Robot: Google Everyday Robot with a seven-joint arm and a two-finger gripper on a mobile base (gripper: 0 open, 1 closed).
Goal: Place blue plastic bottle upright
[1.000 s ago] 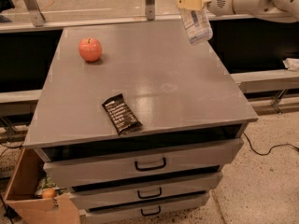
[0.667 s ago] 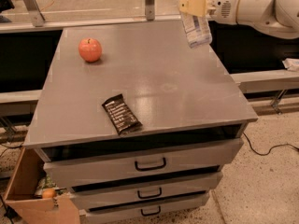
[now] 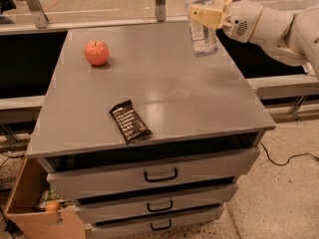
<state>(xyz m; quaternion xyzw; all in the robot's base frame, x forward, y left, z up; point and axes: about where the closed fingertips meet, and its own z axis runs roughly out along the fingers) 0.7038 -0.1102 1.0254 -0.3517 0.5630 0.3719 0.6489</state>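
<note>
The blue plastic bottle (image 3: 203, 31) is clear with a pale label and hangs nearly upright over the far right of the grey cabinet top (image 3: 164, 91). Its base is in the air, well above the surface; its top runs out of the view. My gripper (image 3: 205, 15) comes in from the right and is shut on the bottle's upper part, with tan fingers (image 3: 212, 16) wrapped around it.
A red apple (image 3: 96, 52) sits at the far left of the top. A dark snack bar (image 3: 130, 121) lies near the front edge. Drawers (image 3: 159, 176) are below. An open cardboard box (image 3: 35, 208) stands on the floor at lower left. A rail and posts run behind.
The bottle has gone from tilted to nearly upright at about the same height, still well above the cabinet top. The arm has moved a little toward the front with it.
</note>
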